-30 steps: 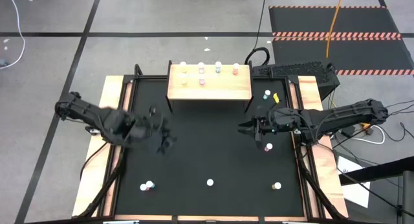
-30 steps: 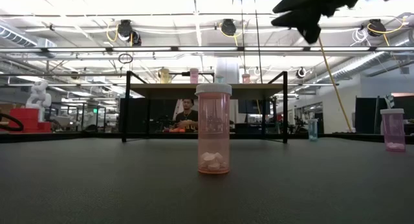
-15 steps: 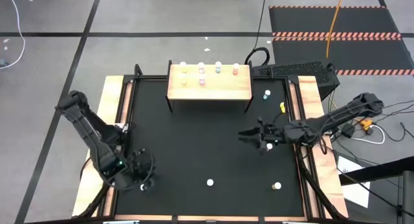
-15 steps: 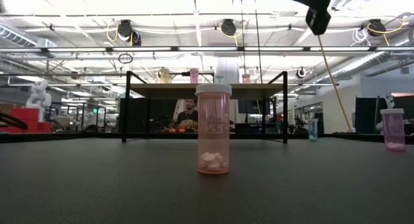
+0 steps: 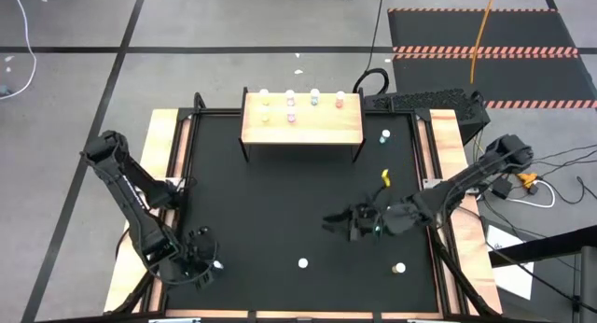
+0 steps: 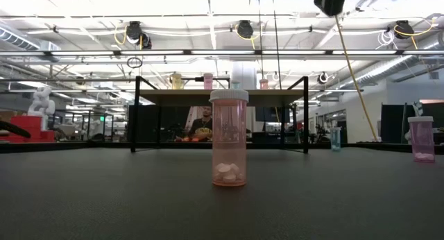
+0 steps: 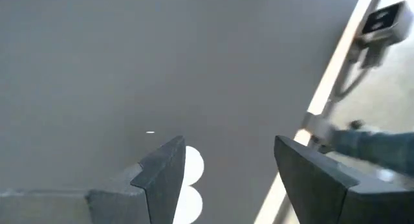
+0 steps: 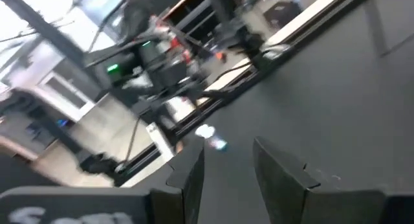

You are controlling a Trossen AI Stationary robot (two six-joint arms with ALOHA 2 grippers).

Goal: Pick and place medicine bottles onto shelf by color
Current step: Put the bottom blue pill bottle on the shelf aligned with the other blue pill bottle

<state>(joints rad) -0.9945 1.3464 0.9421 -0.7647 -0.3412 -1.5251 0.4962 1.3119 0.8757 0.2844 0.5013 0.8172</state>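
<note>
Several medicine bottles [image 5: 290, 97] stand on the light-wood shelf [image 5: 322, 129] at the table's far edge. Loose bottles stand on the black table: a pink one [image 5: 303, 263] [image 6: 228, 146] at the near middle, another pink one [image 5: 399, 267] [image 6: 421, 138] at the near right, and a blue-green one [image 5: 385, 134] at the far right. Two white caps [image 7: 192, 166] [image 5: 216, 264] show beside one finger of my left gripper [image 5: 205, 265] [image 7: 226, 153], which hangs open over the near left corner. My right gripper [image 5: 328, 220] [image 8: 226, 153] is open and holds nothing, pointing left over the table's middle right.
A small yellow object [image 5: 385, 176] is on my right arm. Wooden strips [image 5: 161, 155] border the table's left and right sides. The shelf's black legs [image 6: 133, 115] stand at the far end. A person sits in the room behind the shelf [image 6: 201, 123].
My left gripper has swung from the table's left middle toward the near left corner and sunk, ending over the two bottles there. My right gripper has moved toward the near edge and a little toward the left, rolling as it went. No bottle has moved.
</note>
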